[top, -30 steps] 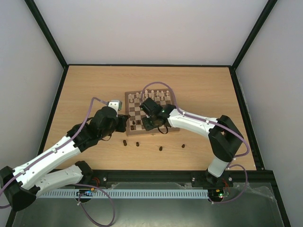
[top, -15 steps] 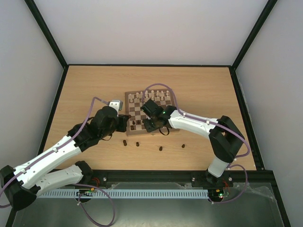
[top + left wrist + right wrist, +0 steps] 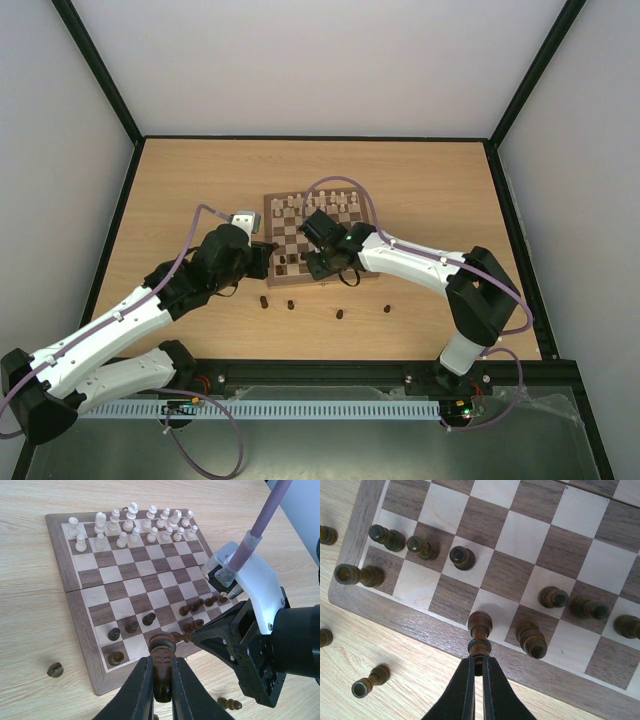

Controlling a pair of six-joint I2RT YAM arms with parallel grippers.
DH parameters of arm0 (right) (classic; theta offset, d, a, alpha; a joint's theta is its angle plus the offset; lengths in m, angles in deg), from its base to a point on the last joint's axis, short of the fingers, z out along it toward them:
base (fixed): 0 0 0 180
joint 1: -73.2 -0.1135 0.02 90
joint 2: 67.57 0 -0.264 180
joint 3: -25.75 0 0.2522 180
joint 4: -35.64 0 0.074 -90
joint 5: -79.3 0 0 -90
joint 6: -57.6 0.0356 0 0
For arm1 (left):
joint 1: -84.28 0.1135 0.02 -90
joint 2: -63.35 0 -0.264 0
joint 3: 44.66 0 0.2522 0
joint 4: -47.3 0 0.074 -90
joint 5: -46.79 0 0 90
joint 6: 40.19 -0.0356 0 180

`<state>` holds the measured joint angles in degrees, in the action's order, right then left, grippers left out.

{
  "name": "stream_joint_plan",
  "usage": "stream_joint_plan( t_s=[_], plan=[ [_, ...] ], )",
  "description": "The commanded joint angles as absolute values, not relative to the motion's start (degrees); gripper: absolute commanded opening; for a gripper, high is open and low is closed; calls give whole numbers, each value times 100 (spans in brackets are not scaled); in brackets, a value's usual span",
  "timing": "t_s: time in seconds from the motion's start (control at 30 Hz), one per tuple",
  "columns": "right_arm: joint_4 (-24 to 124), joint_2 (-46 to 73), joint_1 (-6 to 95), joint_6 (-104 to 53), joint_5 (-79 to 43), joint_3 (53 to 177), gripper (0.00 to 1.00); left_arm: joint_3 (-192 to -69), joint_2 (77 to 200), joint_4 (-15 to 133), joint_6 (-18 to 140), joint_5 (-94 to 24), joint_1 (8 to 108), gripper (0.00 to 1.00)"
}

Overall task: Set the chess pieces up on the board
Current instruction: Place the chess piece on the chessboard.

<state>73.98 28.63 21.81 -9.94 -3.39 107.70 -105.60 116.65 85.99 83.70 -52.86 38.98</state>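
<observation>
The board (image 3: 271, 214) lies mid-table, its near rows holding several dark chess pieces (image 3: 286, 263). My left gripper (image 3: 162, 662) is shut on a dark piece (image 3: 162, 647) and hovers by the board's (image 3: 57, 545) left edge. Standing dark pieces (image 3: 131, 626) fill part of the near left rows. My right gripper (image 3: 479, 661) is shut on the top of a slim dark piece (image 3: 479, 626). It hangs above a cream square in the nearest row of the board (image 3: 420, 617). The left gripper is at the board's near-left corner, the right gripper (image 3: 318, 266) near the middle of the near edge.
Loose dark pieces (image 3: 263, 301) lie on the tabletop in front of the board, one more further right (image 3: 386, 310). Cream pieces (image 3: 132, 525) stand in the two far rows. The right arm's wrist (image 3: 260, 645) crowds the board's near right side.
The right arm has shifted slightly near the board's near edge. The left arm has stayed put. Both grips are unchanged.
</observation>
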Motion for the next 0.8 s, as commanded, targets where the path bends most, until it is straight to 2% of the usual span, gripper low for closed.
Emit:
stream_joint_plan(
  t_s=[0.0, 0.77],
  plan=[
    [7893, 2741, 2172, -1049, -222, 10890, 2, -10501, 11675, 8516, 8353, -5234, 3928, 4],
    [8231, 3324, 2172, -1177, -113, 11419, 3, -10447, 11634, 8480, 8309, -5226, 3928, 4]
  ],
)
